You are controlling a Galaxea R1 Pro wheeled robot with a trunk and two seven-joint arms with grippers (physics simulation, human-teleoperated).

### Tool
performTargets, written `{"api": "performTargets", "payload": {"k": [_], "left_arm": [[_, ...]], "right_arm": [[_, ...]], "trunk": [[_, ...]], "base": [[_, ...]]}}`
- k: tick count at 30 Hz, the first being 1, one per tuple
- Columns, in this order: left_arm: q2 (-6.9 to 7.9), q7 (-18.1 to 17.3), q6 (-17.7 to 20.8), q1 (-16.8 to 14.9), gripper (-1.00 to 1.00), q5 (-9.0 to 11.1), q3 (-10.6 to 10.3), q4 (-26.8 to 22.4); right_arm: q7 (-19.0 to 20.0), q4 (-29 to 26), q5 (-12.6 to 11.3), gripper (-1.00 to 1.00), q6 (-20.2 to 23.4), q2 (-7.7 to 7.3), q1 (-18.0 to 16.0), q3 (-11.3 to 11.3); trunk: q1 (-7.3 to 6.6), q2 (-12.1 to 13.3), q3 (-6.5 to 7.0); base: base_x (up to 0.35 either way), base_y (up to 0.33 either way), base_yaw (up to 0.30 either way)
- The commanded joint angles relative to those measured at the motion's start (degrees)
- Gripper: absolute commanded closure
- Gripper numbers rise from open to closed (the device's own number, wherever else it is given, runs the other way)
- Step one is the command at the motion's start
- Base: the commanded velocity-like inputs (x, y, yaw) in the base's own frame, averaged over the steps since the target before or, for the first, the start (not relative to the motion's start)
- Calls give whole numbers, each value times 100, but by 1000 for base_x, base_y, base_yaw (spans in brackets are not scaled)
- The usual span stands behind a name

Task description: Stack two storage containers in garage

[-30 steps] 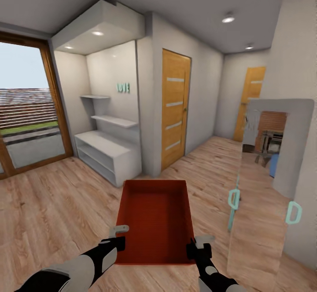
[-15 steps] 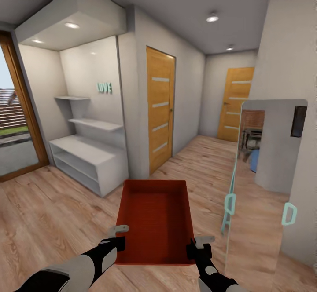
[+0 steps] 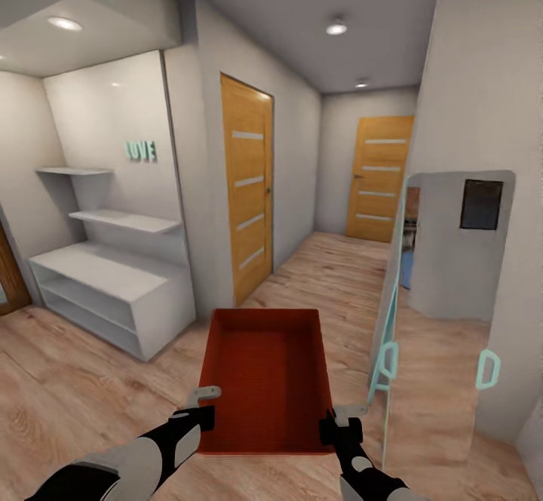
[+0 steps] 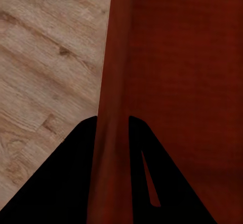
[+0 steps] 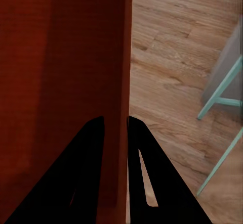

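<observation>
An orange-red storage container [image 3: 265,377] hangs level in front of me above the light wood-plank floor, held between both arms. My left gripper [image 3: 202,407] is shut on its left wall, and the left wrist view has that wall [image 4: 112,97] pinched between the two dark fingers. On the opposite wall my right gripper [image 3: 332,422] is shut, and its wrist view has that wall [image 5: 120,82] clamped the same way. The bin's inside is empty.
A hallway runs ahead with a wooden door [image 3: 246,184] on the left and another door [image 3: 378,178] at its far end. White shelving [image 3: 113,290] stands at the left. A mirror panel with teal legs [image 3: 445,312] leans close on the right.
The whole view has swung right: the glass door at the left has slid out of sight and the hallway now sits nearer the middle. The bin and both grippers hold the same pose.
</observation>
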Motion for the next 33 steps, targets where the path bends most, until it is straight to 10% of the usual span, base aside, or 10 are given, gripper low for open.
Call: {"api": "performTargets", "payload": {"k": [1,33], "left_arm": [[54,29,2,-9,100,16,296,-14],[54,33,9,-9,100,16,291,-14]], "right_arm": [[-59,6,28,100,-1,-56,-3,-20],[-71,6,98,100,-1,-41,-3,-12]], "trunk": [[5,-8,-9],[5,-8,9]], "base": [[314,193,-257],[313,193,-65]]}}
